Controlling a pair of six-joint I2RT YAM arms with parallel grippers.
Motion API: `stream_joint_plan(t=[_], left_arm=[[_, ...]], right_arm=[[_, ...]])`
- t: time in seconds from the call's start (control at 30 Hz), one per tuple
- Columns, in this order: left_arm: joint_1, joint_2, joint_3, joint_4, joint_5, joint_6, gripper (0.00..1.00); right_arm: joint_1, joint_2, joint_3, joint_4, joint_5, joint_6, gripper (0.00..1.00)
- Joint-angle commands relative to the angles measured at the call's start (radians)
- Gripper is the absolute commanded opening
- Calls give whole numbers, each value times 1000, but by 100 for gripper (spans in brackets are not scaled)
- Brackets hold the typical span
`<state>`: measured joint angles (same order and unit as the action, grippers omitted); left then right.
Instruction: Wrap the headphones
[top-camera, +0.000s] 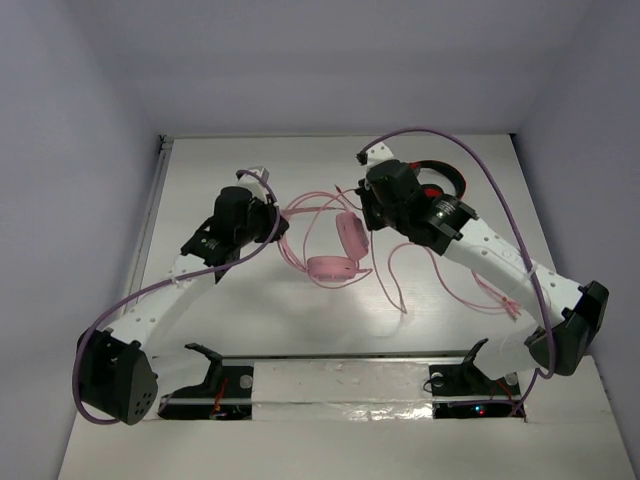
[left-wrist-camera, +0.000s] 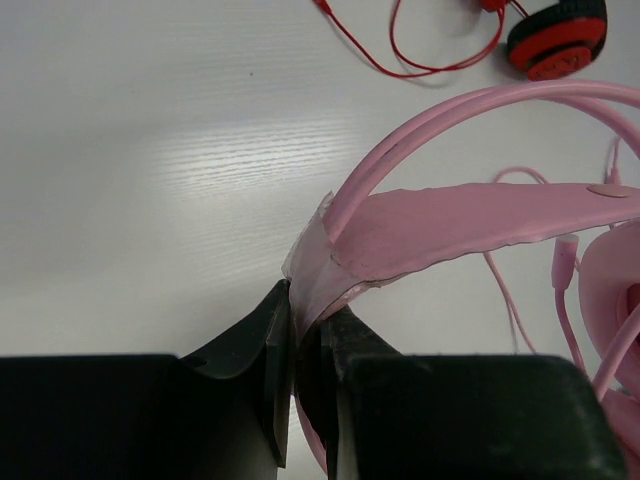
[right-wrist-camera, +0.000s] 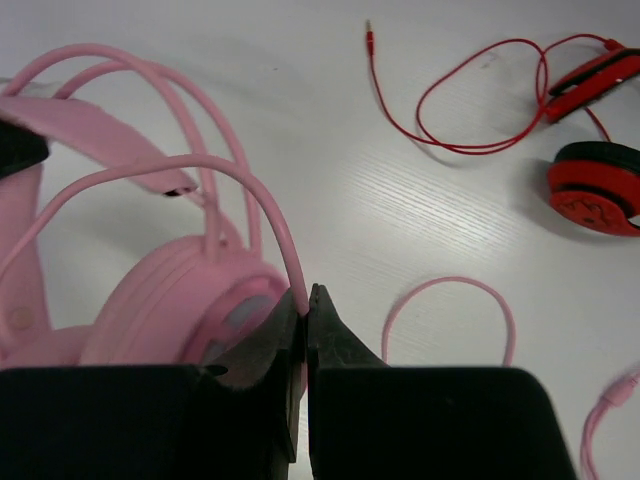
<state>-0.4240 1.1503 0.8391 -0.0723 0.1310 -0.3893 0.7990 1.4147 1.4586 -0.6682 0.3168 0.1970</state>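
The pink headphones (top-camera: 335, 255) are held up above the middle of the white table, between my two grippers. My left gripper (top-camera: 272, 215) is shut on the headband's soft pink pad (left-wrist-camera: 450, 220), with its jaws (left-wrist-camera: 310, 320) pinching the pad's end. My right gripper (top-camera: 365, 215) is shut on the thin pink cable (right-wrist-camera: 270, 210), which arches up from its fingertips (right-wrist-camera: 305, 300) over a round pink earcup (right-wrist-camera: 180, 300). More pink cable lies in loops on the table (top-camera: 400, 280), to the right of the earcups.
Red-and-black headphones (top-camera: 440, 180) sit at the back right, partly hidden behind my right arm. One of their earcups shows in the right wrist view (right-wrist-camera: 595, 190), and their red cable (right-wrist-camera: 470, 110) curls on the table beside it. White walls enclose the table.
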Motion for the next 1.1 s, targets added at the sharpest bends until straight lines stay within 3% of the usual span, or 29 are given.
stream_joint_plan(t=[0.0,0.13,0.27,0.47,0.57,0.6,0.7,0.93,1.07], left_arm=[[-1,-24,101,23,134,18,0],[24,-15,132,0,148,36,0],[57,-14,127,63,283,4,0],[110,-23,161,66,375,-37,0],[132,-29,202,51,374,-40,0],[133,-31,224,45,372,-40,0],[145,-35,253,37,424,-49,0],[206,-34,265,61,538,-126,0],[217,-24,284,91,596,-169,0]], right_arm=[[-1,-37,-7,-1,148,10,1],[-1,-65,-32,-1,185,18,4],[-1,-77,-82,45,148,30,14],[-1,-152,-202,192,96,78,16],[-21,-227,-353,413,-31,67,16],[-21,-244,-403,558,-77,65,16],[-21,-276,-536,770,-194,105,24],[-41,-252,-633,976,-375,143,30],[-41,-215,-721,1160,-446,171,44]])
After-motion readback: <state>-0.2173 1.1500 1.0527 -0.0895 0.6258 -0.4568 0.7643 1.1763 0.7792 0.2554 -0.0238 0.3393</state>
